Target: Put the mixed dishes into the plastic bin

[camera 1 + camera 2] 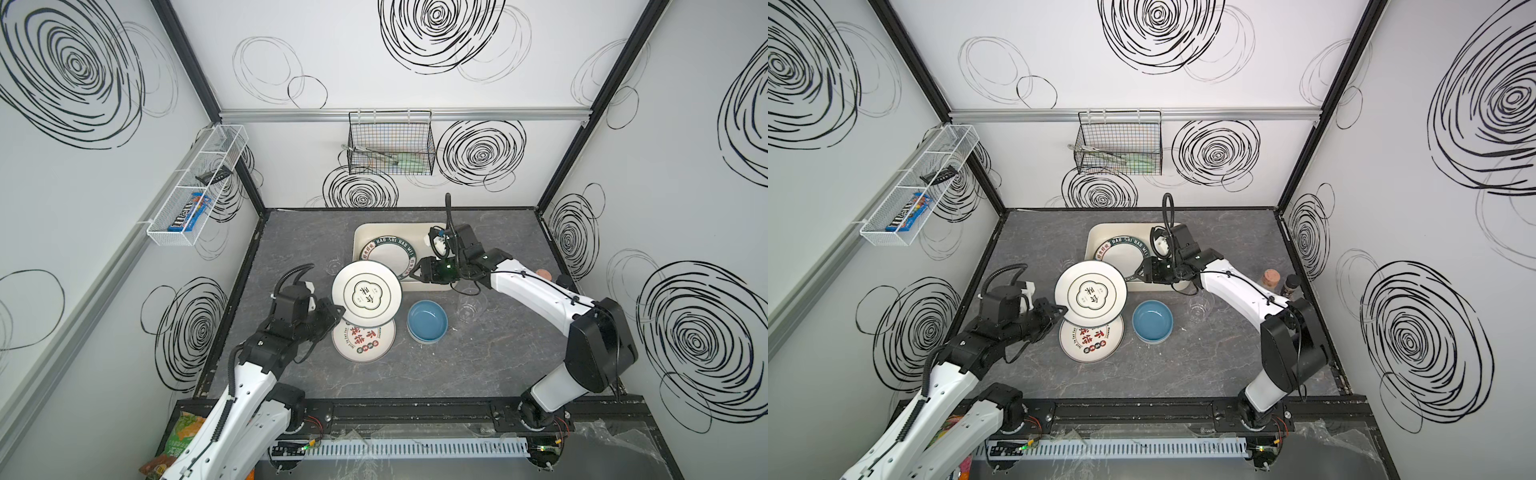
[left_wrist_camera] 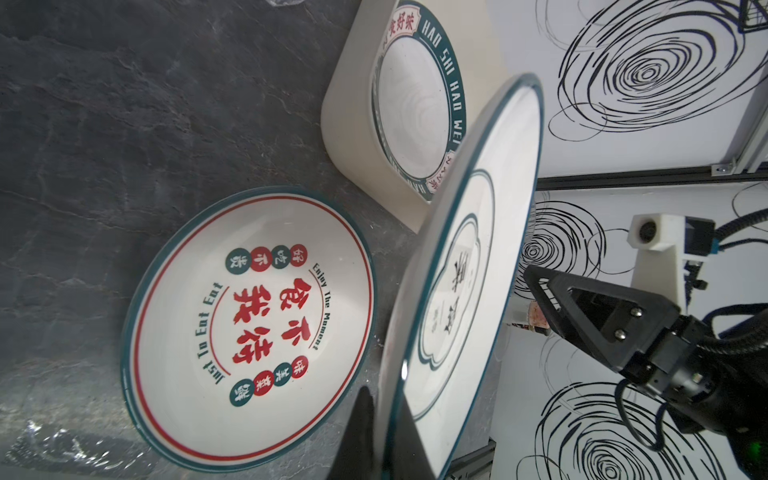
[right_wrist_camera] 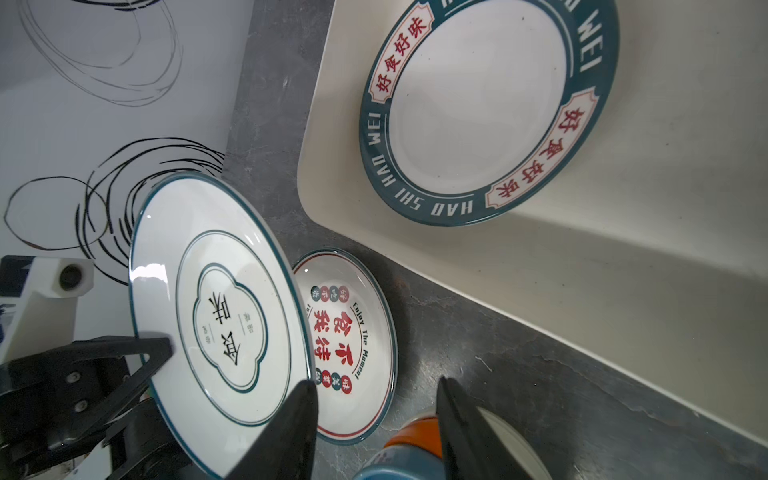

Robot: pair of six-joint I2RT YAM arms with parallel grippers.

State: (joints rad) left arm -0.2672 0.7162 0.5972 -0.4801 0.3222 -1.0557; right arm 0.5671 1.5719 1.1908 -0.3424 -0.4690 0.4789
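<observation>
- Left gripper (image 1: 340,309) clamped on the rim of a white plate (image 1: 367,294), held tilted above the counter (image 1: 374,382), by the plastic bin (image 1: 360,233).
- Right gripper (image 3: 374,386), jaws apart and empty, near the bin's edge.
- Plate looks stiff, glossy, breakable: a rim hold suits it.

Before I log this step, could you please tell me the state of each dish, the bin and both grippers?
left gripper: shut on the clover plate at its rim.
right gripper: open, empty.
clover plate: lifted, tilted.
green-rimmed plate: flat in the plastic bin.
red-character plate: flat on the table.
blue bowl: upright, empty, outside the bin.
clear cup: on the table.
</observation>
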